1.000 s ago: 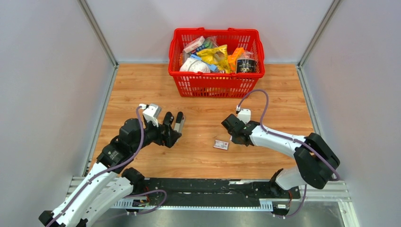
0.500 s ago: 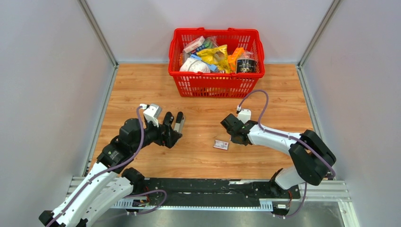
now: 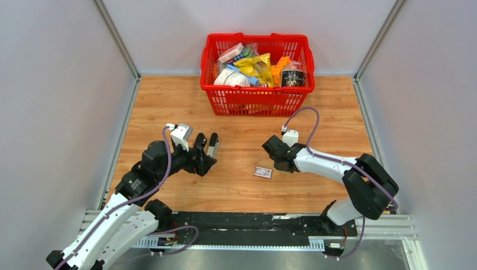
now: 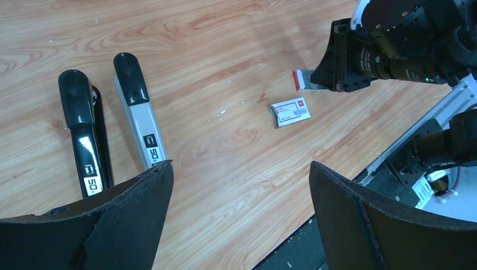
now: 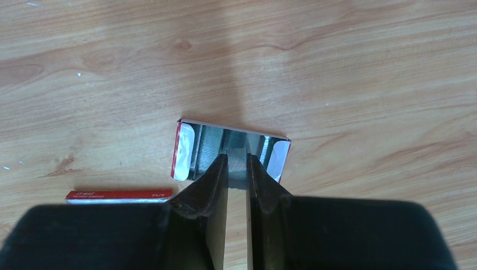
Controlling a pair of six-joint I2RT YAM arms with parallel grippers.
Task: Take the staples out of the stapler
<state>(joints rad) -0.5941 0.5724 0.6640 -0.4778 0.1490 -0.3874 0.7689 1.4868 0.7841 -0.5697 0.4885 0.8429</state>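
Note:
Two staplers lie on the wooden table, a black one beside a silver one. My left gripper [image 4: 239,169] hovers over their near ends, wide open and empty [image 3: 203,162]. My right gripper [image 5: 237,157] is shut on a narrow silvery strip of staples [image 5: 237,169]. The strip's far end reaches into an open white-and-red tray [image 5: 185,149] holding more grey strips. From the left wrist view the tray [image 4: 306,80] shows right at the right gripper's tips [image 3: 275,163]. The staplers' magazine channels are not visible.
The white-and-red box sleeve [image 3: 262,172] lies flat just left of the right gripper, edge-on in the right wrist view [image 5: 118,196]. A red basket [image 3: 257,89] full of packaged goods stands at the back. The black base rail [image 3: 242,222] runs along the near edge.
My right gripper has edged slightly to the left, still shut on the strip. The left arm and the staplers have not moved.

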